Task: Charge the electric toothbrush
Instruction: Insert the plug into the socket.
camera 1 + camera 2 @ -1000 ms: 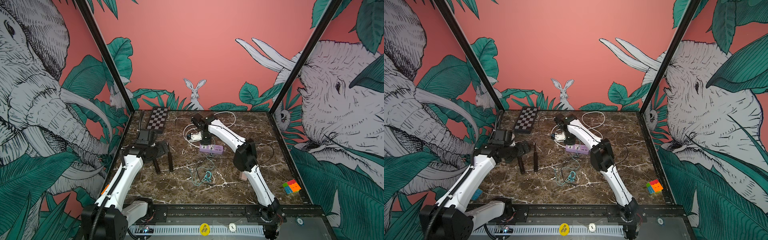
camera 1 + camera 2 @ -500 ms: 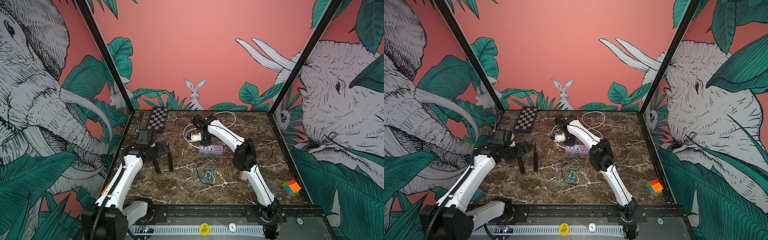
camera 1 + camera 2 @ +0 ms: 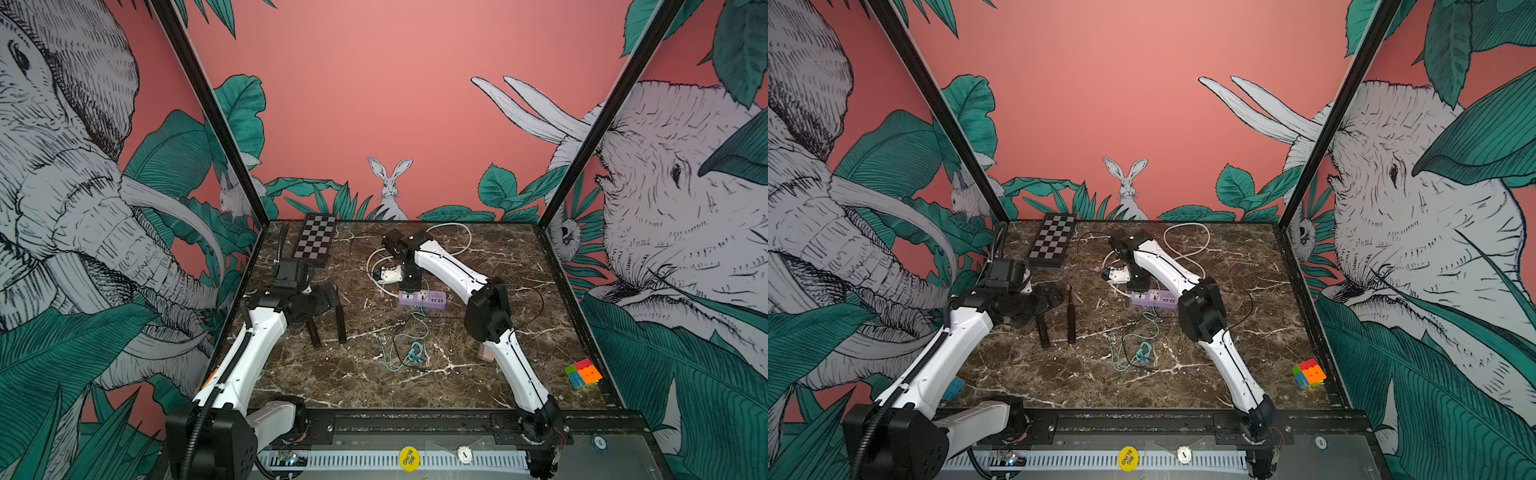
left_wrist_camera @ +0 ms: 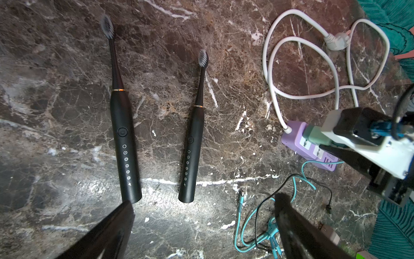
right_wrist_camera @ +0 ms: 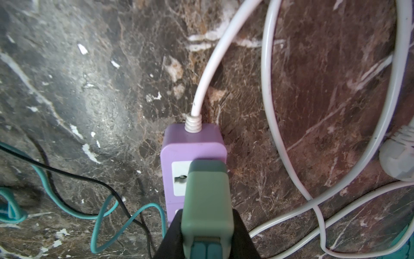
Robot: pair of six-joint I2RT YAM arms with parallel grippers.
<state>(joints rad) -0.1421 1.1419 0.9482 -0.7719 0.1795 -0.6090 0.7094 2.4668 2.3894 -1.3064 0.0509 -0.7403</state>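
The green charger (image 5: pixel 207 201) hides much of the purple power strip (image 5: pixel 192 141).

The left arm (image 3: pixel 257 345) is folded low, wrist pointing down, left end effector (image 4: pixel 203 200) spread wide and empty. The right arm (image 3: pixel 449 266) stretches far out, right end effector (image 5: pixel 207 224) clamped on a green adapter (image 5: pixel 207 190).

Both top views are evenly, softly lit and sharp across the dark brown marble counter (image 3: pixel 353 386); in the left wrist view a white glare patch lies on the counter well apart from the lilac plastic power strip (image 4: pixel 300 143), and the left arm's black fingers (image 4: pixel 107 233) are blurred; in the right wrist view the strip is crisp, the green plastic plug adapter (image 5: pixel 207 201) over it softer.
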